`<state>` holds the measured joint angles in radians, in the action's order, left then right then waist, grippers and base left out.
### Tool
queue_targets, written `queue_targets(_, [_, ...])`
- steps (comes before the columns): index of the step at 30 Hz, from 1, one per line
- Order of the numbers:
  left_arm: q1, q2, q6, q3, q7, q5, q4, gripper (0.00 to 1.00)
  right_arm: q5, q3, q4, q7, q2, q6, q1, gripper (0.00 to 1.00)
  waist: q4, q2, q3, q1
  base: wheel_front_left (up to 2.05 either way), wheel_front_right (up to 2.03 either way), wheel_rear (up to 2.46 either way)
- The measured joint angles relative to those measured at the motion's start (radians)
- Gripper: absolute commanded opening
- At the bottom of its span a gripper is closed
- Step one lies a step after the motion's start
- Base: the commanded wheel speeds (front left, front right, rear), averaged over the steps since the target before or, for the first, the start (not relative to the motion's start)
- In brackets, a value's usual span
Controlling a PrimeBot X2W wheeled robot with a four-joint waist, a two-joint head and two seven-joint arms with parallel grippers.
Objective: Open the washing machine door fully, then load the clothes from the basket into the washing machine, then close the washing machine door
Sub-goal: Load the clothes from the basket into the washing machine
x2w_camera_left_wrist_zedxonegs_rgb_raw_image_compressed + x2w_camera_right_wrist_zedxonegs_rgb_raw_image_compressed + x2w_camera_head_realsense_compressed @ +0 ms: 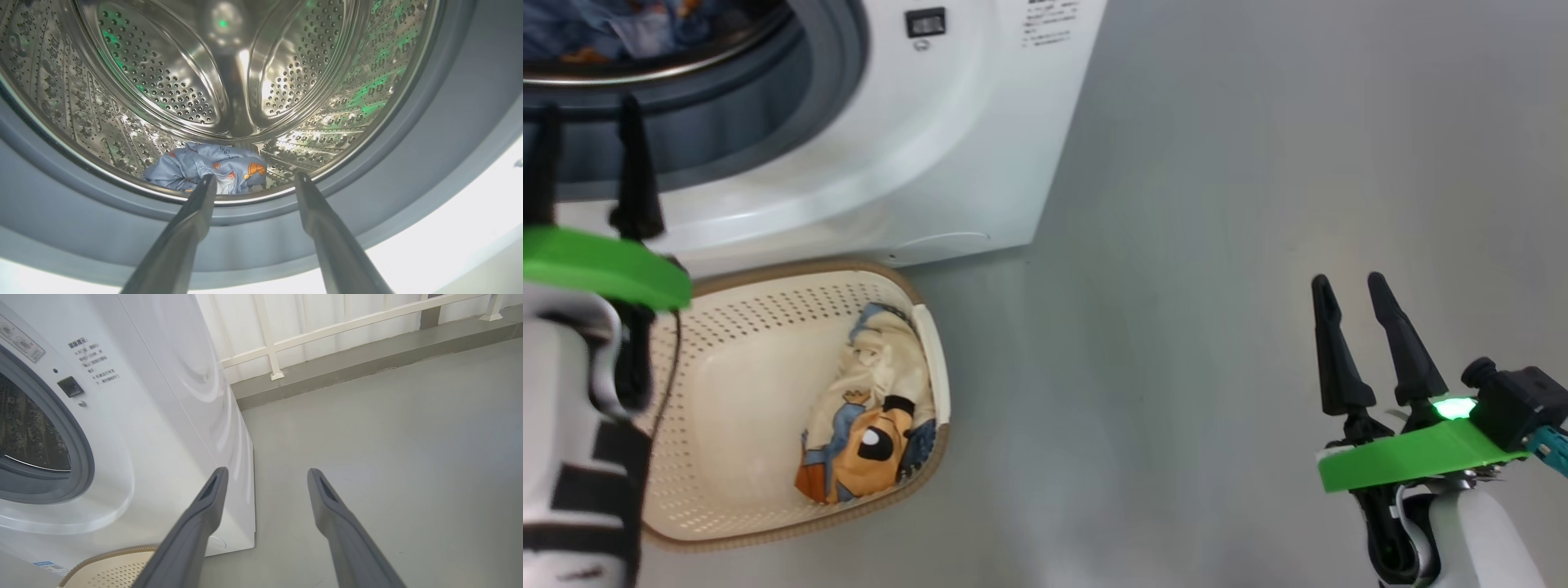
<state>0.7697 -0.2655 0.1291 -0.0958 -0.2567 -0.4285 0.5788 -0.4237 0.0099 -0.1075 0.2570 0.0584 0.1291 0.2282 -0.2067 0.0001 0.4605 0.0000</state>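
The white washing machine stands open-mouthed at the upper left; its door is out of view. A light blue garment with orange prints lies at the bottom of the steel drum. My left gripper hovers open at the drum's mouth over the blue-grey rubber ring, nothing between its fingers. It also appears as the left gripper in the head view. The cream basket sits on the floor before the machine, holding a cream and orange garment. My right gripper is open over bare floor.
Grey floor stretches to the right of the machine. A white railing on a low kerb runs along the far side. The basket's rim lies just below the machine's front corner.
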Motion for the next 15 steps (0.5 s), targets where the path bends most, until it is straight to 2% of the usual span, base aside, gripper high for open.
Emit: queue_targets(15, [-0.243,0.094,0.000,0.032,0.000,0.030,-0.064,1.00,0.000,-0.028,-0.026,0.000,0.068,0.000,-0.070,1.00,0.096,0.0000,-0.129,0.0000,0.00,0.00,0.00])
